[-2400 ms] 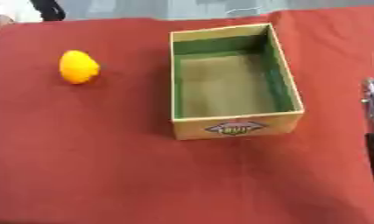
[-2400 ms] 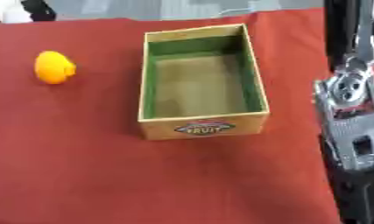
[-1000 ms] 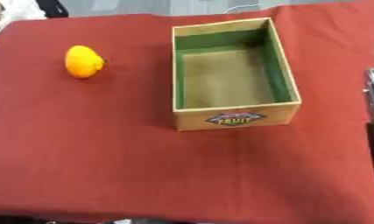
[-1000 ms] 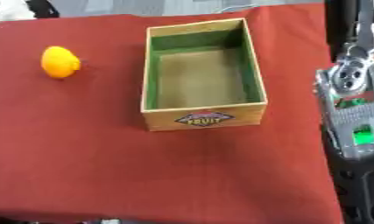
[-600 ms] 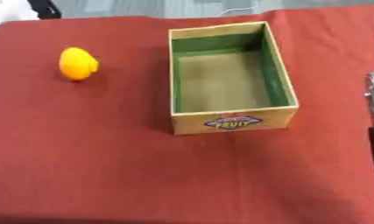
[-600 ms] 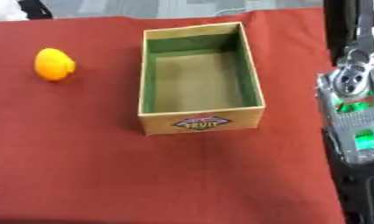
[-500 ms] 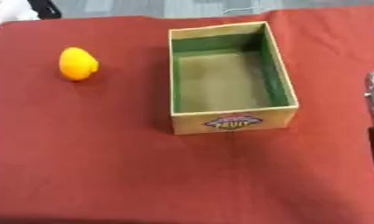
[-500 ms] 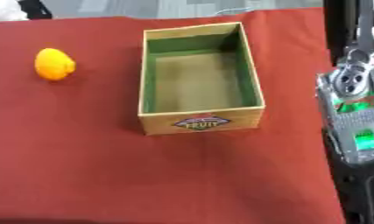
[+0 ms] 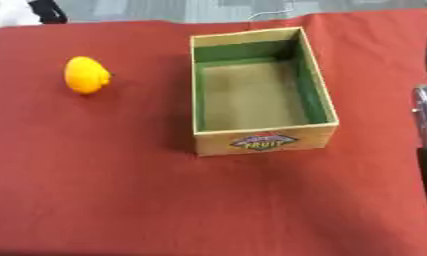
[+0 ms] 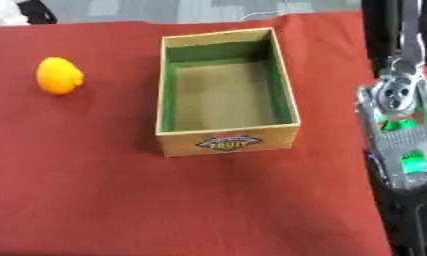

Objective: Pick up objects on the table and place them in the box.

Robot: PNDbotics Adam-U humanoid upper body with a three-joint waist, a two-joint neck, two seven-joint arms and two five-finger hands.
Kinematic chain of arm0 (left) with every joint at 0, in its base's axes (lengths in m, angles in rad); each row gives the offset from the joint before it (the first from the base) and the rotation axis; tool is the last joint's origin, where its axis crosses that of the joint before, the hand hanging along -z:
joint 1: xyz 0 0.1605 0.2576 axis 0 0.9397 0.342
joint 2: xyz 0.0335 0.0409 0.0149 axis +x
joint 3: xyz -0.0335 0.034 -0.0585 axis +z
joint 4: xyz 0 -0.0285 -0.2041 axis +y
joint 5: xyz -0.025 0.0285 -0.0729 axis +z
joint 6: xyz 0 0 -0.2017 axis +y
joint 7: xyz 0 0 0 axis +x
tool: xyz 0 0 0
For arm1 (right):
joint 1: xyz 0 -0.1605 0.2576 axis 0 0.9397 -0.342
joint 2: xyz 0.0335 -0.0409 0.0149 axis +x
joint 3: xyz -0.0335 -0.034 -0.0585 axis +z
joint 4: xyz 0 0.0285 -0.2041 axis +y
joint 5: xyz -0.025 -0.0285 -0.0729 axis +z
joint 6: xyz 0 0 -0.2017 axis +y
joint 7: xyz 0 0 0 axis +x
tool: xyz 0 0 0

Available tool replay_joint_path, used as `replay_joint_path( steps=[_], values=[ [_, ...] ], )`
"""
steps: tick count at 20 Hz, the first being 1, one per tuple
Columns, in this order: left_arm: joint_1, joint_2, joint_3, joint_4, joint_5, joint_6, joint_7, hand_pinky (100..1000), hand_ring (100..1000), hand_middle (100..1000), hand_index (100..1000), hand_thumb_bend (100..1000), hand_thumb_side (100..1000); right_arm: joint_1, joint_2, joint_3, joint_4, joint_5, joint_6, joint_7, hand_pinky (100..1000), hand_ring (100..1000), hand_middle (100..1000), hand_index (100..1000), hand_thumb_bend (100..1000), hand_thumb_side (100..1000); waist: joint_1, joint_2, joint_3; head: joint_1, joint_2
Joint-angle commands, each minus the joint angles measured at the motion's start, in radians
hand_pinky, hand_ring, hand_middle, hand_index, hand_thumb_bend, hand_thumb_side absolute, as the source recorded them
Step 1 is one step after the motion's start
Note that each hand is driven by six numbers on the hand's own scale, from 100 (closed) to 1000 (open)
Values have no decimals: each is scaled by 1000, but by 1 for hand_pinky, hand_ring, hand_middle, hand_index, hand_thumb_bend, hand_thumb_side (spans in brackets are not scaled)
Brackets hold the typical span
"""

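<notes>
Nothing has moved: my yellow-orange rounded fruit stays upper left on the red counter, the green-lined cardboard box empty; only the right robot hand visible.

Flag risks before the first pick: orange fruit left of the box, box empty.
1. The orange fruit is rounded and lies free on the red cloth; a glancing touch may roll it away.
2. The right arm is beside the box, on the side away from the fruit; reaching across might knock the box.
3. Only the right hand is in view, so the left one's readiness can't be judged.
</notes>
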Motion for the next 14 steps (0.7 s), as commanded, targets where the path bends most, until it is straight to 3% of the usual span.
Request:
replay_joint_path(
  steps=[1,6,14],
  values=[
    [-54,-28,17,114,-198,-100,70,720,788,816,982,681,910,-15,-10,3,-20,-4,-2,5,820,788,590,882,100,1000,0,-16,-1,5,-10],
    [-101,-88,6,227,-369,-168,198,720,792,823,995,649,902,-17,-9,7,-20,-6,-1,10,821,788,589,882,100,1000,1,-15,-4,14,-15],
    [-155,-162,-20,282,-495,-205,278,725,798,826,994,628,902,-19,-5,11,-20,-8,-2,16,821,788,589,882,100,1000,2,-15,-15,31,-22]
  ],
)
